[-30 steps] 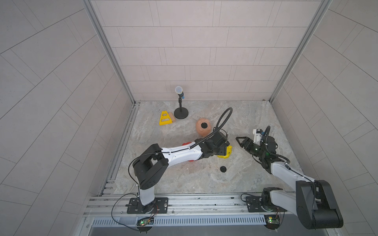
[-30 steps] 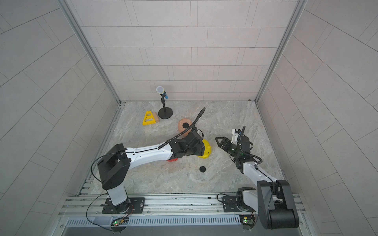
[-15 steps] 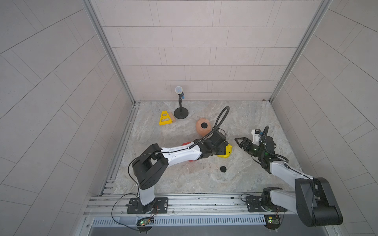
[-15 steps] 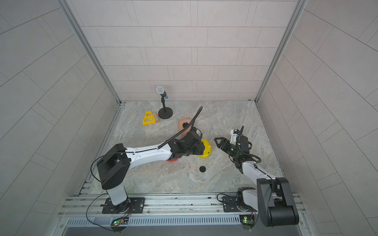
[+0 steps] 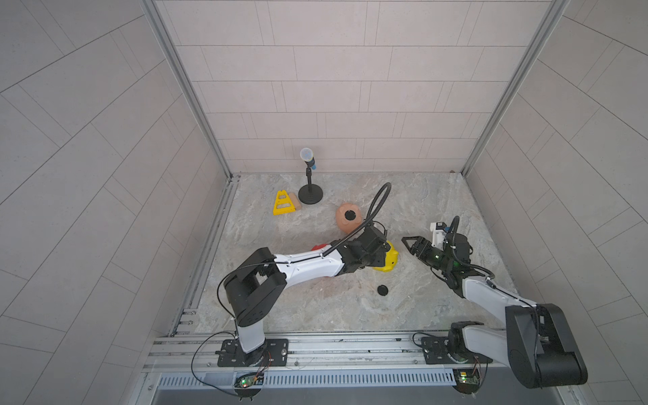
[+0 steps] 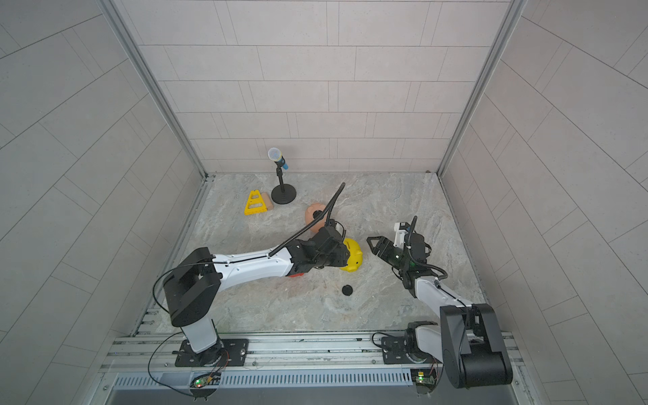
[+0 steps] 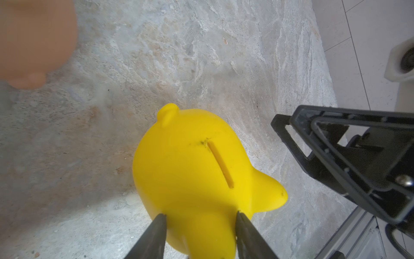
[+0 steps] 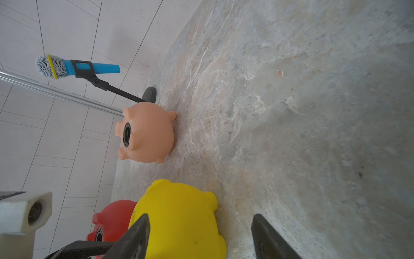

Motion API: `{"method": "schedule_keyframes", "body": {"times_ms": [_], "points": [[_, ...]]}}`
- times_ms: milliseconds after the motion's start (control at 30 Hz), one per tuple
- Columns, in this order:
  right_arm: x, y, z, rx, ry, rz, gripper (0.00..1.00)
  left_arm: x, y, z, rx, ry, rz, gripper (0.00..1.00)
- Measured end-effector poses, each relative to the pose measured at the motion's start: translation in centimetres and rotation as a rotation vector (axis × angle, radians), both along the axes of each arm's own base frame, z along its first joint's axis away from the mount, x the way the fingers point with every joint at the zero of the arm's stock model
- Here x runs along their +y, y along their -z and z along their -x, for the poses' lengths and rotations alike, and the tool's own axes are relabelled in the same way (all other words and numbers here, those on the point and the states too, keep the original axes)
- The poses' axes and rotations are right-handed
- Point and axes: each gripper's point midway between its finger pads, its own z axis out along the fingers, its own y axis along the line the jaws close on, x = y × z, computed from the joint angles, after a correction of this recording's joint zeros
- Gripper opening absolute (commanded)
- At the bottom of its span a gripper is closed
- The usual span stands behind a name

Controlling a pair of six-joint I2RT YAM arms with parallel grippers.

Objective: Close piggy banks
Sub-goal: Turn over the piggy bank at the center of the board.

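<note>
The yellow piggy bank (image 7: 197, 170) stands mid-floor with its coin slot (image 7: 220, 164) facing my left wrist. My left gripper (image 7: 200, 218) is shut on one of its ears, a tip on each side of the ear; in a top view the gripper (image 5: 380, 256) covers part of the yellow pig (image 5: 390, 262). My right gripper (image 5: 406, 242) hovers open just to the right of the pig, apart from it, its jaws (image 8: 200, 216) wide. The peach-pink piggy bank (image 5: 347, 217) lies belly up with a black plug in its hole. The red piggy bank (image 8: 114, 217) lies mostly hidden under my left arm.
A loose black round plug (image 5: 382, 290) lies on the floor in front of the yellow pig. A microphone on a stand (image 5: 310, 175) and a yellow triangular frame (image 5: 282, 203) with a tan block stand at the back left. Tiled walls enclose three sides.
My left gripper's jaws have closed in onto the yellow piggy bank. The right arm has hardly moved and stays open.
</note>
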Motion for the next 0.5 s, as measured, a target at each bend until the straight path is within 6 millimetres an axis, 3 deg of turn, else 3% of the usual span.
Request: {"method": "schedule_keyframes", "body": {"times_ms": [500], "points": [[0.0,0.1,0.05,0.004,-0.001,0.002,0.72,-0.08,-0.33,0.1,0.0,-0.001,0.02,0.43]]}}
